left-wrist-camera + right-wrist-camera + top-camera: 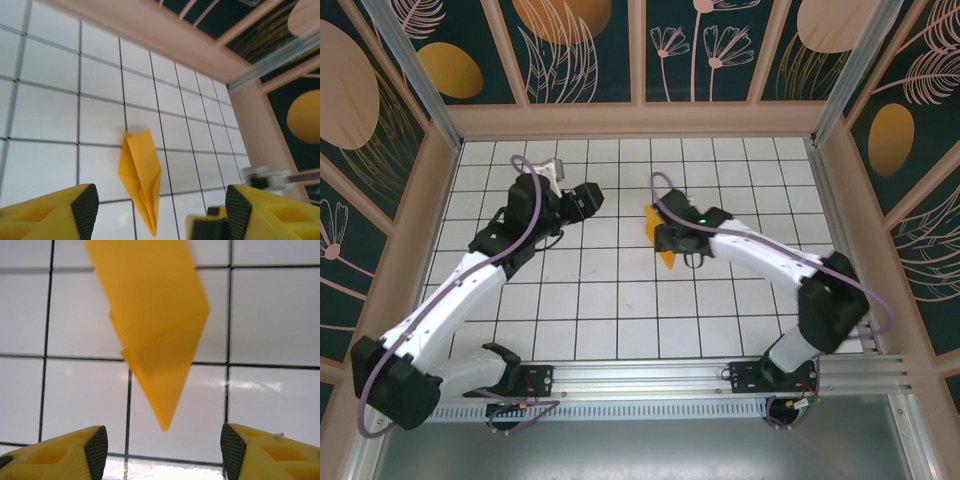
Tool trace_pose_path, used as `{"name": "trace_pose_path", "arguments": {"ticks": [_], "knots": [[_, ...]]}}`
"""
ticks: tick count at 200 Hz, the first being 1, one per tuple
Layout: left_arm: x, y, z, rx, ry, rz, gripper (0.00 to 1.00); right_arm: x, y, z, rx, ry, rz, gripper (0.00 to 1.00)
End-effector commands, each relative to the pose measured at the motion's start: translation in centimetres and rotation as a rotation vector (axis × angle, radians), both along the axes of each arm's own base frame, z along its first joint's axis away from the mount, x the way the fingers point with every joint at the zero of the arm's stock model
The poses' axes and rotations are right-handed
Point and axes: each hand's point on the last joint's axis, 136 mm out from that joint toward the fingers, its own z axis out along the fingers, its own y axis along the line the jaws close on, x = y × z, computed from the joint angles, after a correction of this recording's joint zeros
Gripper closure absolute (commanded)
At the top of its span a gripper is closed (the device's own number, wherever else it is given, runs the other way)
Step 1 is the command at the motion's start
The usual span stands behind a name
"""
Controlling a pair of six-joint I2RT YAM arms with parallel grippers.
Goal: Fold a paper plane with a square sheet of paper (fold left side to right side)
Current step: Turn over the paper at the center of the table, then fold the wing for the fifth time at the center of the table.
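We see the paper plane lying on the white tiled table, near its middle and a little toward the right arm's side. In the top view the right gripper hangs directly over the plane and covers part of it. From the right wrist, that gripper has its 2 fingers spread wide; the plane's pointed tip lies between them, touching neither, so it grips nothing. The left gripper sits well apart to the left. In its own wrist view, it is also wide open and empty, with the creased, folded plane flat on the tiles ahead.
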Motion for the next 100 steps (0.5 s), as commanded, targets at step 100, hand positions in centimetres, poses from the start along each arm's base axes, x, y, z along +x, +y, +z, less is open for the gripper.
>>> {"name": "trace_pose_path", "arguments": {"ticks": [100], "knots": [[1.7, -13.6, -15.9, -0.096, 0.418, -0.334, 0.33, 0.8, -9.2, -1.7, 0.51, -0.014, -0.223, 0.31]]}}
